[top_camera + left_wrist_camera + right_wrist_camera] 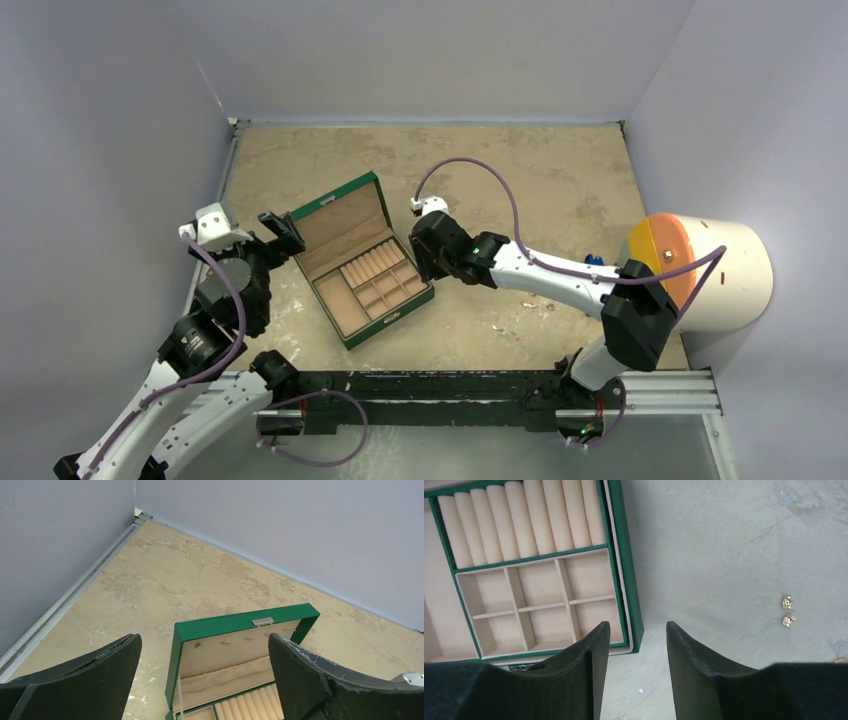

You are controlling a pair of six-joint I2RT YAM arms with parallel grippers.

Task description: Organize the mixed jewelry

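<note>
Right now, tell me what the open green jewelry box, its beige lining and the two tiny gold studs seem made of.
Green box: smooth leather-like covering, slight sheen. Beige lining: matte, velvety fabric, probably. Gold studs: shiny yellow metal; solid or plated, cannot tell.

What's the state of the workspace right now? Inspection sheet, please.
Surface: tan mottled tabletop, scuffed.
Job's things: two gold studs lie on the tabletop to the right of the open green box; its visible compartments are empty.
Clutter: blue object, mostly hidden, beside an orange-faced white cylinder.
Grippers: left gripper open, empty, facing the lid; right gripper open, empty, above the box's right edge.
Cables: purple cables loop in the air, none across the box.
Surroundings: pale walls on three sides.
</note>
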